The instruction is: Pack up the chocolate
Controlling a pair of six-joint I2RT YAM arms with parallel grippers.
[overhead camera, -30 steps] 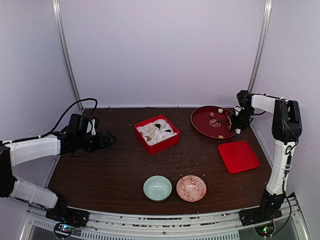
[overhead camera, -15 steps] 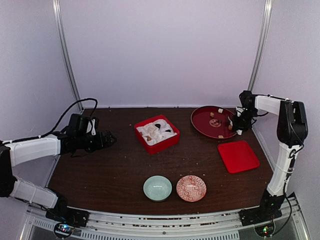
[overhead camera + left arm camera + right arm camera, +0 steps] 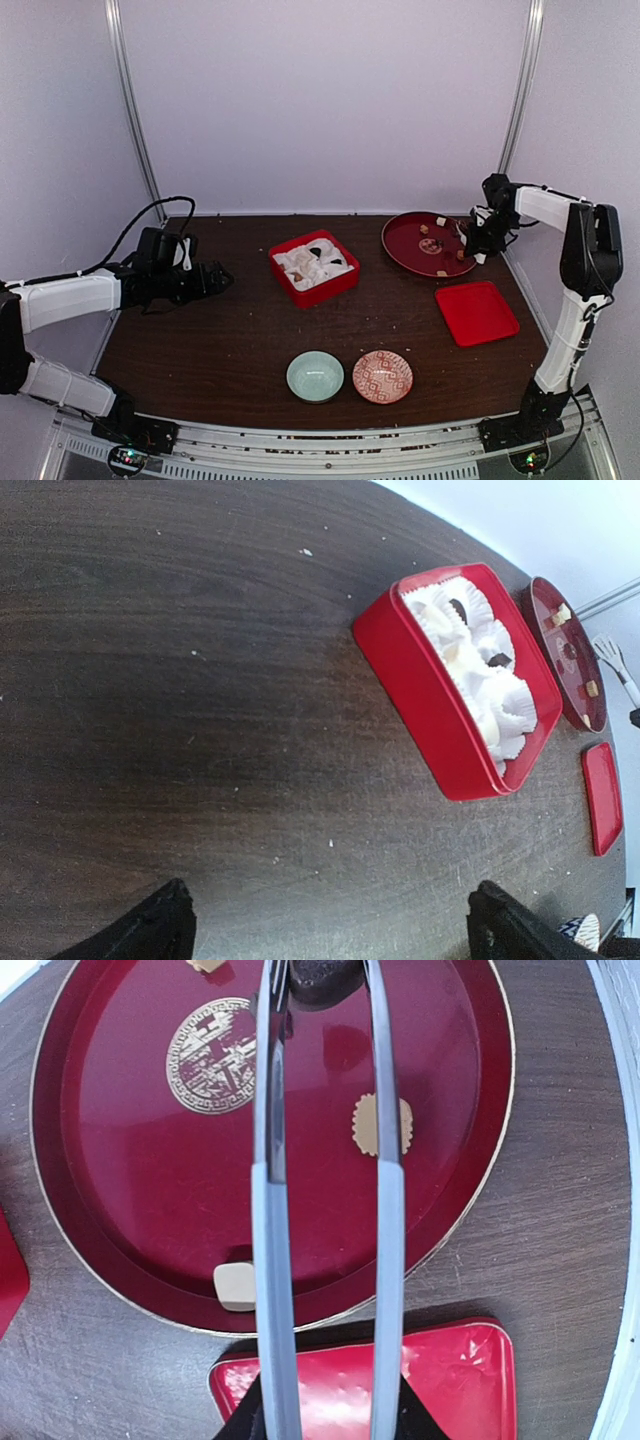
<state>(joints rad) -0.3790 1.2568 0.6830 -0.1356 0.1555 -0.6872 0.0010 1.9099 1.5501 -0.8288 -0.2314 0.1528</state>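
Red box (image 3: 327, 289) stands far-centre on the tabletop (image 3: 230, 345), round plate (image 3: 140, 1170) in its far right corner. Left gripper (image 3: 328, 905) gapes empty near the left edge. Right gripper (image 3: 478, 239) pinches silver tongs (image 3: 386, 1230), tips holding a dark chocolate (image 3: 322, 980) above the plate, tan pieces (image 3: 236, 1287) nearby.

On dark wooden table (image 3: 220, 340), mid-back: red square plastic box (image 3: 335, 288), white crinkled paper cups (image 3: 300, 265) inside. Right of it, round dark-red tray (image 3: 405, 250), tan chocolate pieces (image 3: 235, 1286) on it, slim silver tongs (image 3: 385, 1210) above. In front of tray, flat red square lid (image 3: 477, 312). Near edge: pale green ceramic bowl (image 3: 315, 376), red-patterned ceramic bowl (image 3: 382, 376) just beside, on its right.
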